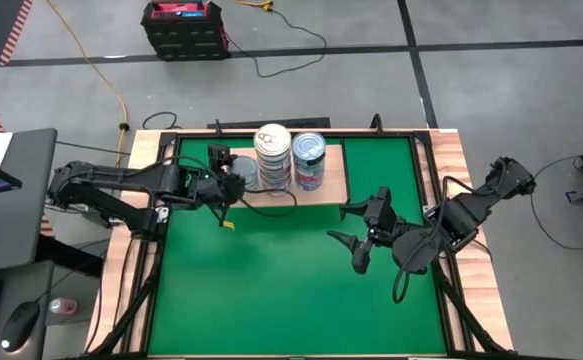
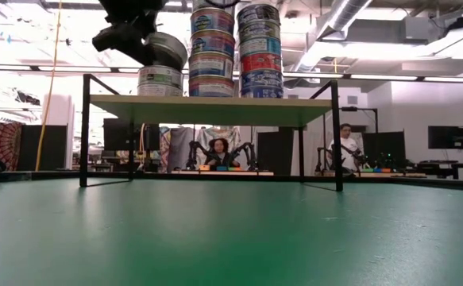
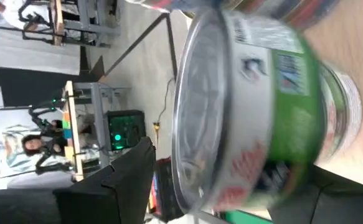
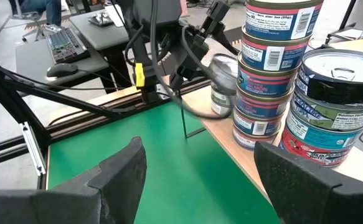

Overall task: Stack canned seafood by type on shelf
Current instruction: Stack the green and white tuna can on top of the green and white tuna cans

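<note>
The shelf (image 1: 333, 186) stands at the green table's far side. It bears two tall stacks of canned seafood, one with a cream lid (image 1: 272, 143) and one with a blue-grey lid (image 1: 309, 150). At its left end is a short stack, where a green-labelled can (image 2: 166, 49) sits tilted on another green-labelled can (image 2: 160, 81). My left gripper (image 1: 228, 182) is at this tilted can, rolled on its side and open, one finger over the lid and one below the bottom. My right gripper (image 1: 359, 242) hangs open over the mat, right of the shelf's front, with nothing between its fingers. My left gripper reaches the tilted can (image 3: 274, 93) at a slant from the table's left. A gap shows between the upper finger (image 3: 122, 183) and the lid (image 3: 193, 124). The can's right edge lies on the can below, its left edge raised. Whether the lower finger (image 3: 340, 199) bears it, I cannot tell.
Open green mat (image 1: 271, 290) lies in front of the shelf. A wooden border (image 1: 461, 180) frames the table. A cable with a yellow tag (image 1: 228, 223) hangs by the left arm. Beyond the table, in the low view, sit people (image 2: 217, 151) at other benches.
</note>
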Robot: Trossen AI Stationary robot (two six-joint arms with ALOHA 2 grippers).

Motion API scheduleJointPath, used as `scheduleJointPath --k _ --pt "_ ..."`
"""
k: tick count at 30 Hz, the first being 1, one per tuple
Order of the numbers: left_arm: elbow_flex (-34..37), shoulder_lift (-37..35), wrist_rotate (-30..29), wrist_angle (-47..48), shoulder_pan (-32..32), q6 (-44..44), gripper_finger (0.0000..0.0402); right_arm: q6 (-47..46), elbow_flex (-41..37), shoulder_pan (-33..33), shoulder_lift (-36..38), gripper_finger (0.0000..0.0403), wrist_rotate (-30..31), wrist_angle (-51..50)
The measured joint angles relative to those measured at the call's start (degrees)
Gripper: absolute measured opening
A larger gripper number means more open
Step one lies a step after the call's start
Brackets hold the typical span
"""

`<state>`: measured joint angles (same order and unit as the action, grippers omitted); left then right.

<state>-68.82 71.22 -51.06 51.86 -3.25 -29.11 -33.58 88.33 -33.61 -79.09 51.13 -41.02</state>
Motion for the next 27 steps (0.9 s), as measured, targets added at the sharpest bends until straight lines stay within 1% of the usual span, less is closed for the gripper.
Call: scheduleJointPath --k 1,6,14,17,23,27 --pt "-0.25 0.00 0.32 -0.40 0.00 0.04 0.0250 -0.02 0.00 0.00 0.00 0.0320 0.00 0.12" --pt "-1.20 0.00 6.22 1.84 0.07 0.92 0.0253 -0.02 0.00 0.00 0.00 0.0320 0.00 1.00" --pt "-1.58 -0.04 7.59 2.73 0.81 0.70 0.0267 0.00 0.00 0.00 0.00 0.0320 0.24 0.99" --pt "-2.84 -0.04 11.10 4.71 0.66 1.63 0.0267 0.00 0.00 0.00 0.00 0.0320 0.32 0.99" --pt "-4.63 -0.02 17.90 4.73 0.66 2.56 0.0267 -1.80 0.00 0.35 0.00 0.0320 1.51 0.96" --pt "-4.63 -0.02 18.20 4.60 0.68 2.56 0.0267 -1.84 0.00 0.74 0.00 0.0320 1.49 0.94"
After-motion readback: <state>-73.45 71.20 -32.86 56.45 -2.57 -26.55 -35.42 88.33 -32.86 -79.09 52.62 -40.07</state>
